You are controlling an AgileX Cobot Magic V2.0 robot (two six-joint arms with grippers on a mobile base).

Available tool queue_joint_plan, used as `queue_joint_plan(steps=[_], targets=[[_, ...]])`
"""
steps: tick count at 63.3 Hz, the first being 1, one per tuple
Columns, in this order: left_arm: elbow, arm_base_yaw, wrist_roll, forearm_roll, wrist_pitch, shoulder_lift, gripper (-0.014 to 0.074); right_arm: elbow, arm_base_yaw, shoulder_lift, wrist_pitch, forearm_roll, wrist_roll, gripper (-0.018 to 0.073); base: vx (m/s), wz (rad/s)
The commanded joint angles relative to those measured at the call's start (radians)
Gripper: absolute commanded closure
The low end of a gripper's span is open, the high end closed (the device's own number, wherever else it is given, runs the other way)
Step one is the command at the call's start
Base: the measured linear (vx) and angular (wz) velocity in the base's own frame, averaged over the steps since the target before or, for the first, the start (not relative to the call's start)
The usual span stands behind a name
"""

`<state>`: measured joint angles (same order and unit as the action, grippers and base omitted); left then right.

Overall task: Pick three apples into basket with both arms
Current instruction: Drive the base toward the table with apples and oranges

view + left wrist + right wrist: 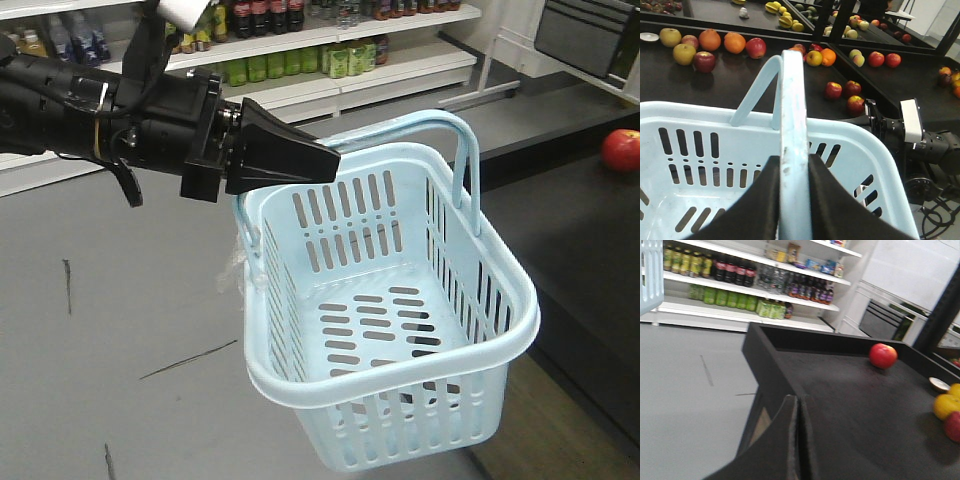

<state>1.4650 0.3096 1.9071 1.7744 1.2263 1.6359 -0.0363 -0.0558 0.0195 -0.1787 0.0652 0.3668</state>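
My left gripper is shut on the hoop handle of the pale blue basket, which hangs in the air over the grey floor beside the black table. Nothing lies inside the basket. In the left wrist view the handle runs between the two black fingers of my left gripper. Three red apples lie close together on the table, just beyond my right arm. My right gripper is shut and holds nothing, low over the table's corner. One red apple sits alone near the far rim.
Oranges, yellow apples and more red apples are scattered along the table's back. A yellow fruit and a small dish lie at the right. Store shelves with bottles stand behind.
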Motion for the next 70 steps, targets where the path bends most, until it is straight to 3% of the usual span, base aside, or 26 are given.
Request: queue_joint_plan(steps=[1, 36, 70], targets=[[0.03, 0.001, 0.006, 0.043, 0.118, -0.047, 0.0604, -0.001, -0.005, 0.0, 0.076, -0.005, 0.007, 0.0563, 0.11, -0.44], [0.03, 0.001, 0.006, 0.043, 0.118, -0.047, 0.0604, -0.001, -0.005, 0.0, 0.076, -0.005, 0.007, 0.0563, 0.1, -0.38], [0.03, 0.001, 0.006, 0.043, 0.118, -0.047, 0.0604, -0.001, -0.005, 0.0, 0.076, -0.005, 0.007, 0.0563, 0.07, -0.18]])
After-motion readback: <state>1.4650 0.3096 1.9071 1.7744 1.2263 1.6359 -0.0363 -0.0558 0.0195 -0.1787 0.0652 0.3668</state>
